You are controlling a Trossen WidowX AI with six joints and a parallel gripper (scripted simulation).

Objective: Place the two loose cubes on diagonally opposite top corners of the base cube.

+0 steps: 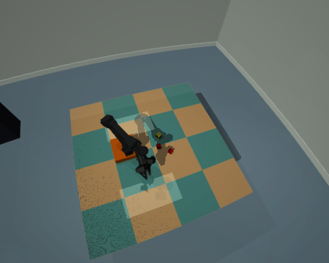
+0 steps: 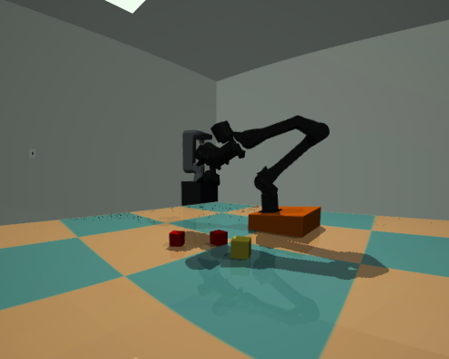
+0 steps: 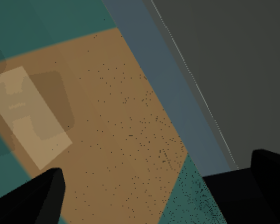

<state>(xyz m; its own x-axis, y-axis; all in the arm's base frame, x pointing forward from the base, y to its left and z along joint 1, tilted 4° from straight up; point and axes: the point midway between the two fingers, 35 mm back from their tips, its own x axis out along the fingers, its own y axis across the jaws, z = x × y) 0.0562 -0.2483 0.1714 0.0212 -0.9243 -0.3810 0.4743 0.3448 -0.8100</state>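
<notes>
Cubes are sitting apart on the checkered surface: one yellow, two red, with neither red one resting on the yellow.

Going by size: checkered surface [image 1: 194,120] [image 2: 168,323] [image 3: 106,100] is spreading under everything in teal and tan squares. Black arm [image 1: 117,131] [image 2: 283,159] is rising from the orange block [image 1: 117,151] [image 2: 275,224], bending at a high elbow and reaching out over the surface. Orange block is lying flat, its top showing around the arm's foot in the exterior view. Black box [image 1: 4,121] [image 2: 191,193] is standing off past the surface's edge in the top view.

Gripper [image 1: 148,176] [image 2: 199,157] [image 3: 159,169] is hanging well above the surface, pointing away from the cubes. Fingers are standing wide, not holding anything; wrist view is showing them at the two lower corners, with tan and teal squares beyond. Cubes are falling outside that view.

Yellow cube [image 1: 159,135] [image 2: 240,248] is sitting on a teal square, looking slightly bigger than the reds, arm shadow around it. Nearer red cube [image 1: 159,146] [image 2: 219,238] is sitting near it, apart. Farther red cube [image 1: 170,151] [image 2: 177,238] is resting on a tan square, turned at an angle to the square edges. Capping is still undone.
</notes>
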